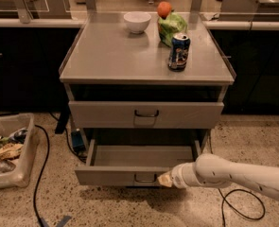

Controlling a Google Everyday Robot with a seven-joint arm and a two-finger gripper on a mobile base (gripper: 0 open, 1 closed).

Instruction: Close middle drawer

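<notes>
Gripper (165,179), jaws apparently pressed together, at middle drawer (111,175) front, handle (144,178) just left of them; I fear off-centre pushing jams it.

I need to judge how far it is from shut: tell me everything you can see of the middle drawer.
The middle drawer is wide, shallow and grey, metal by its look, and stands pulled well out beneath the upper drawer. Its floor and side walls show. The plain flat front bears a small dark bar handle at centre. The gripper is at that front, just right of the handle, seemingly touching it.
</notes>
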